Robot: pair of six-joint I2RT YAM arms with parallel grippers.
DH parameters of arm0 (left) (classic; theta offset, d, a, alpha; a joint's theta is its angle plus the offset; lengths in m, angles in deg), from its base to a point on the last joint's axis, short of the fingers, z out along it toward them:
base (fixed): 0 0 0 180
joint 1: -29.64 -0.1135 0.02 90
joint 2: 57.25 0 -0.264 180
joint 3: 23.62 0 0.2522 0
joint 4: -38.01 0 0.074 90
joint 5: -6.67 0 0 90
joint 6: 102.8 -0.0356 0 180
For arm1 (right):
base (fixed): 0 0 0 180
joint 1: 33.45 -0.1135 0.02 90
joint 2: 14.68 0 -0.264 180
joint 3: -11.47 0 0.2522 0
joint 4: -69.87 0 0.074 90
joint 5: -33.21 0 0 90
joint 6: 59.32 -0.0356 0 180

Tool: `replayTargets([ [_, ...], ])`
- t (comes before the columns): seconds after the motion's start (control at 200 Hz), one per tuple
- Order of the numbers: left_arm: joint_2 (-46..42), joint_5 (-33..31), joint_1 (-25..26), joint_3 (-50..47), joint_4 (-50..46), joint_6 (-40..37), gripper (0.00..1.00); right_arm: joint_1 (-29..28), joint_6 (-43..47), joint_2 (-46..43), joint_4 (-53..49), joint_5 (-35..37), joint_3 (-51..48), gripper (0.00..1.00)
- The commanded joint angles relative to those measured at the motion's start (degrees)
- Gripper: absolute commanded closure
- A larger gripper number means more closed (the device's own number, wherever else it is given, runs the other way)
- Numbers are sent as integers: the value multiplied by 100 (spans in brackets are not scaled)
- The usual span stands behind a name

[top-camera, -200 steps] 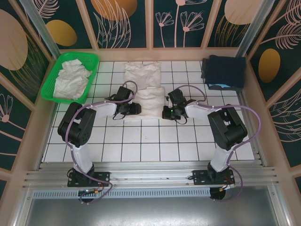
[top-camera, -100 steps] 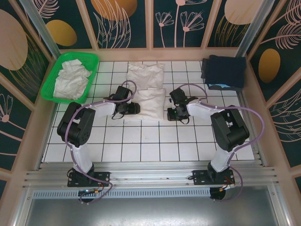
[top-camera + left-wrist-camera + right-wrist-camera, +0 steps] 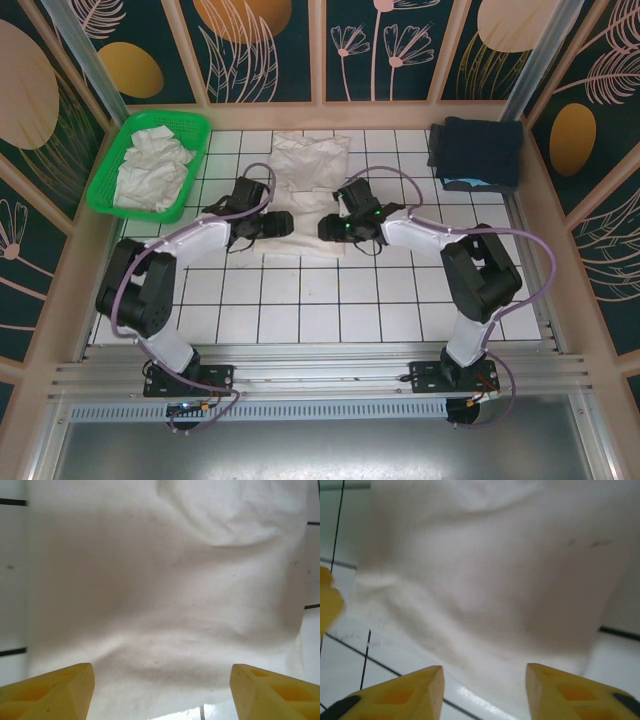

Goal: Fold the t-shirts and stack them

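1. Looking down from the top camera, I see partly folded cloth on the table [image 3: 300, 300]. Its near part [image 3: 305, 208] lies at the table's middle and its far part [image 3: 312, 158] just beyond, at 12 o'clock.
2. The two parts meet with no gap. I cannot tell whether they overlap or are one piece of cloth, but I see no stack yet.
3. The left pincer [image 3: 288, 226] sits at the near part's 9 o'clock side and the right pincer [image 3: 324, 230] at its 3 o'clock side, both low over the cloth.
4. On my left wrist feed the yellow fingers [image 3: 55, 692] stand wide apart with nothing between them, and the cloth lies flat just ahead. The right wrist feed reads alike: jaws parted, gripping nothing, cloth ahead.
5. Done so far, I judge: the cloth on the table partly folded, whether one shirt or more I cannot tell, about the early half of the job.
6. Left to do: the basket [image 3: 168, 116] at 10 o'clock holds crumpled shirts [image 3: 150, 170], and I cannot make out how many. Each needs pulling out and folding, and the folded ones must go onto one pile.
7. The dark pile [image 3: 475, 150] at 2 o'clock is folded dark cloth, which I take to be outside this job.
8. I can read no writing. I find no brand or label on shirts, basket or arms. The walls [image 3: 260, 50] carry only plant drawings, and the small specks on the cloth are marks, not letters.
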Motion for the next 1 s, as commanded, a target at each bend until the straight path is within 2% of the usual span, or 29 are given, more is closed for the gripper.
replayTargets([
  [0.0, -183, -370, -140, -482, -239, 316, 27, 15, -531, -102, 76, 398, -289, 46],
  [0.135, -238, -238, -251, -959, 62, 532, 28, -49, -717, -330, 160, 466, -700, 40],
  [0.455, 123, 224, -257, -1024, 655, 610, 43, -182, -899, 143, 373, 176, -690, 40],
  [0.565, 270, 228, -256, -903, 665, 545, 54, -183, -929, 291, 290, 210, -593, 41],
  [0.651, 271, 234, -257, -828, 644, 504, 59, -213, -969, 371, 101, 415, -517, 41],
  [0.756, 425, 48, -265, -781, 525, 477, 58, -270, -979, 389, -215, 889, -401, 40],
  [0.831, 419, -18, -282, -798, 524, 468, 59, -275, -935, 409, -97, 784, -426, 40],
  [0.941, 476, 40, -301, -753, 532, 443, 69, -321, -922, 522, 247, 274, -438, 51],
  [0.996, 452, 68, -301, -737, 526, 451, 77, -349, -948, 581, 224, 273, -377, 68],
])
